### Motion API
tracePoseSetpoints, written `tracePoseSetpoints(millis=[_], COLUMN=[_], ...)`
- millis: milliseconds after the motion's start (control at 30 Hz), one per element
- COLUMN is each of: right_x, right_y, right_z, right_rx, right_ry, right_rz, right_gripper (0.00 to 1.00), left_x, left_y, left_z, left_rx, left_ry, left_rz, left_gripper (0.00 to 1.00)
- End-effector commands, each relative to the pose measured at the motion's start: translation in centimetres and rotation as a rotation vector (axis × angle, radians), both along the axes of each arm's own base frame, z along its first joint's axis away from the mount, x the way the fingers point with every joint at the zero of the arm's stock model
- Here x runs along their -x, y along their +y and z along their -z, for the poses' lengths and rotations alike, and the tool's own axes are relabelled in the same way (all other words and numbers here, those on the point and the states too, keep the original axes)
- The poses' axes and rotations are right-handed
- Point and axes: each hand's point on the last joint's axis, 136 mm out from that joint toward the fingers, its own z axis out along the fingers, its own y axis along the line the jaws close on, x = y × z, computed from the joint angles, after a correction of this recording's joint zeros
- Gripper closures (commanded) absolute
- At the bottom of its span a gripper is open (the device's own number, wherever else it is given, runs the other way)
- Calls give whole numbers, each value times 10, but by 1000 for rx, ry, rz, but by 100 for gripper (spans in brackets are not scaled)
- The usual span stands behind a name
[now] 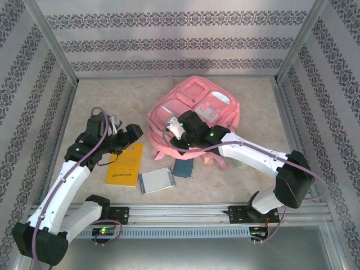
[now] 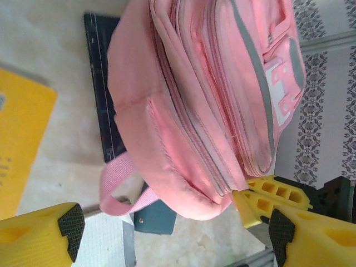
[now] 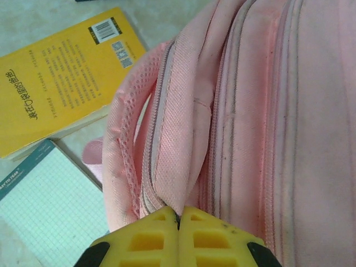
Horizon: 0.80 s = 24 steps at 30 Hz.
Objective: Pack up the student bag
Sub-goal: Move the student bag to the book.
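Left gripper (image 2: 175, 231) hangs wide open, holding nothing, by the yellow book (image 1: 125, 164) and grid pad (image 1: 156, 180) on the table (image 1: 112, 95). Right of them the pink bag (image 1: 197, 109) lies mid-table; the right gripper (image 3: 178, 218) is clamped on its near edge fabric. Holding the bag open seems the step in hand; next the left gripper must grasp the bag's near-left edge, by the right gripper.

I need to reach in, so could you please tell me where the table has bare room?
Free: the back-left corner of the table, between the left wall and the student bag; also the strip right of the bag, up to the rail. Crowded: in front of the bag, with the yellow book, grid notebook and dark notebook.
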Motion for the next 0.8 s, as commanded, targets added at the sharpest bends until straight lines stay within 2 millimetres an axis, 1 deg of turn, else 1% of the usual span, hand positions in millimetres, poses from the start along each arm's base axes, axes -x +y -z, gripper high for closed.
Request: tracePoseSetpoints(millis=[0, 67, 133, 200, 300, 400, 467, 600, 767], right_x=[4, 5, 6, 5, 4, 0, -1, -1, 3], right_y=[39, 46, 51, 55, 57, 56, 55, 56, 59], right_z=[-13, 0, 6, 8, 8, 8, 11, 15, 17], right_rx=[-160, -148, -155, -175, -192, -197, -196, -203, -209], right_ry=[2, 13, 31, 33, 22, 5, 6, 7, -1], right_rz=[-47, -48, -53, -49, -42, -23, -9, 1, -19], right_gripper=[100, 100, 100, 100, 100, 100, 100, 100, 100], left_x=[-14, -19, -23, -25, -27, -26, -24, -29, -40], left_y=[-19, -25, -33, -41, -47, -47, -42, -51, -54], left_z=[-12, -7, -2, 7, 25, 41, 52, 60, 63], left_rx=[159, 164, 158, 160, 179, 163, 120, 141, 124], left_ry=[-15, -2, 12, 48, 120, 204, 279, 328, 317], left_rz=[15, 19, 25, 22, -11, -53, -96, -103, -103], left_gripper=[16, 17, 18, 19, 24, 30, 30, 30, 31])
